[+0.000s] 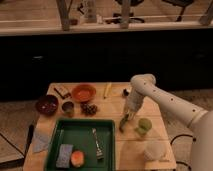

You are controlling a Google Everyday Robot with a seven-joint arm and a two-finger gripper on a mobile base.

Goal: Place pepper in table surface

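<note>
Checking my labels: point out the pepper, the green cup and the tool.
pepper (122, 125), camera view, its middle.
green cup (144, 125), camera view, its side wall.
tool (127, 117), camera view, its tip, just above the pepper, left of the cup.

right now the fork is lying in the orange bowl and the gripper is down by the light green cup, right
Not quite. The camera view shows the fork lying in the dark green tray, not the orange bowl. The gripper is down by the light green cup, as you said.
</note>
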